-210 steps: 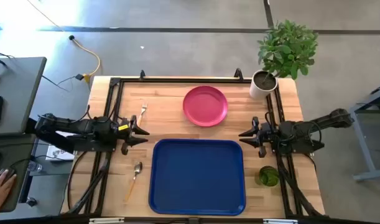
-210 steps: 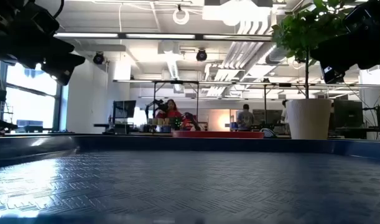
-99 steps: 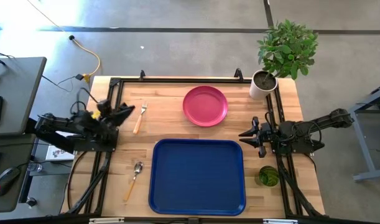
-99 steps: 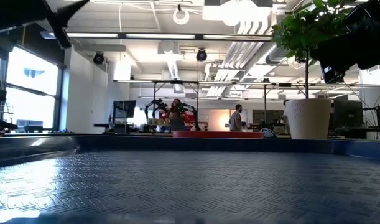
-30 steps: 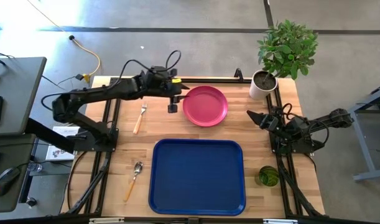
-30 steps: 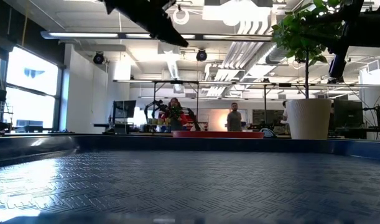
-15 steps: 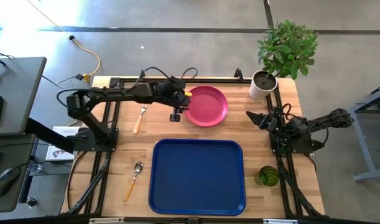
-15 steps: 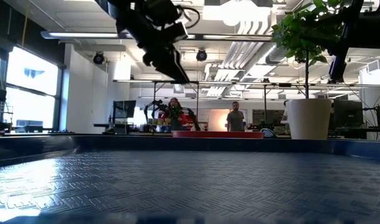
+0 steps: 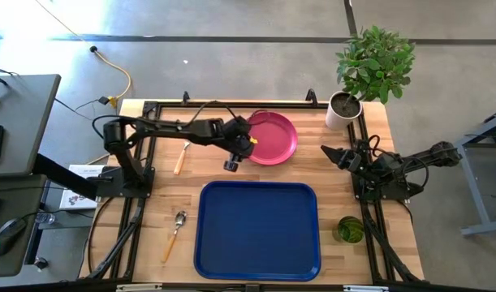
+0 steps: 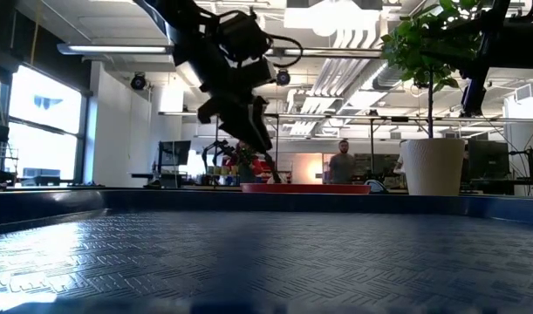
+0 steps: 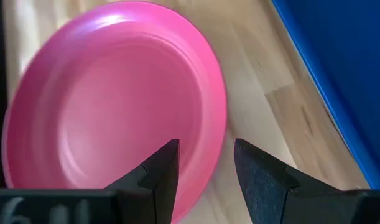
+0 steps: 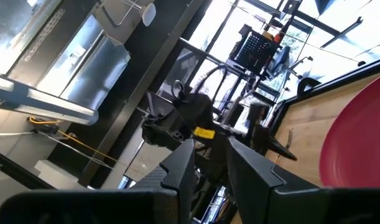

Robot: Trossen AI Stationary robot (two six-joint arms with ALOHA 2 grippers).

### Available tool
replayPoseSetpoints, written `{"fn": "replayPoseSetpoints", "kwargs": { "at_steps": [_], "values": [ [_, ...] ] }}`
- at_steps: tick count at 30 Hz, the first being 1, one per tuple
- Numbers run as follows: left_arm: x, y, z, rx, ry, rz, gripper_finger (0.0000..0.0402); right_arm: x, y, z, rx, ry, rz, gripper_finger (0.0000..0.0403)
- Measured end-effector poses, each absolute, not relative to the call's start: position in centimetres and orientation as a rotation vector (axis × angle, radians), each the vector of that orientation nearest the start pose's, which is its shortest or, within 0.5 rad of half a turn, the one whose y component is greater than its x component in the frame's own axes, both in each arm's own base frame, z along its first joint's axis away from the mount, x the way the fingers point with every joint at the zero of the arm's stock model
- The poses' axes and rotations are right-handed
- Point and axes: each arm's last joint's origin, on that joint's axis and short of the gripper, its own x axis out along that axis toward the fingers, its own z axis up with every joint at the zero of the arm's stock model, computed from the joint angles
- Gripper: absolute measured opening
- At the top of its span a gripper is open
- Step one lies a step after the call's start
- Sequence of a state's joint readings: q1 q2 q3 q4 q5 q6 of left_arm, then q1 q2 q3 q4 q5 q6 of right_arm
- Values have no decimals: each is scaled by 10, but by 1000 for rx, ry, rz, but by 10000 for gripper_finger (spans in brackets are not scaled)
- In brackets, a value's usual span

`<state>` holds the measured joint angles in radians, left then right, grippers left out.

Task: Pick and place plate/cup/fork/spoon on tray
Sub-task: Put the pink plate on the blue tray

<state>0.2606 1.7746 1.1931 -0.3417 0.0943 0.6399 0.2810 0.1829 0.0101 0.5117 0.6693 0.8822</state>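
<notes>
The pink plate (image 9: 273,138) lies flat on the table at the far middle and fills the left wrist view (image 11: 115,106). My left gripper (image 9: 248,148) is open, low over the plate's left rim (image 11: 205,155); one finger stands over the plate and the other over the bare wood beside it. I cannot tell whether either finger touches it. The dark-blue tray (image 9: 258,229) lies at the near middle. The fork (image 9: 183,154) and the spoon (image 9: 176,231) lie left of the tray. The green cup (image 9: 350,229) stands right of the tray. My right gripper (image 9: 329,152) is open and waits raised at the right.
A white pot with a leafy plant (image 9: 342,108) stands at the far right corner. Black frame rails (image 9: 150,162) run along the table's left, right and far sides. In the low view, people stand in the room beyond the table (image 10: 340,164).
My left gripper has moved toward the table's far edge and a little to the right, and has come down to the plate's left rim. The plate, tray, fork, spoon and cup lie as before.
</notes>
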Motion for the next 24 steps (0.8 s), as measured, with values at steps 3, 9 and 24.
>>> {"fn": "replayPoseSetpoints", "kwargs": {
  "at_steps": [3,9,24],
  "values": [
    [360,92,190,422,952,-156,145,99,10,198,1018,-455,-229,87],
    [365,90,172,417,991,-172,145,99,10,198,1017,-453,-231,87],
    [367,92,166,493,1004,-189,145,99,10,197,1013,-443,-235,87]
  ]
}}
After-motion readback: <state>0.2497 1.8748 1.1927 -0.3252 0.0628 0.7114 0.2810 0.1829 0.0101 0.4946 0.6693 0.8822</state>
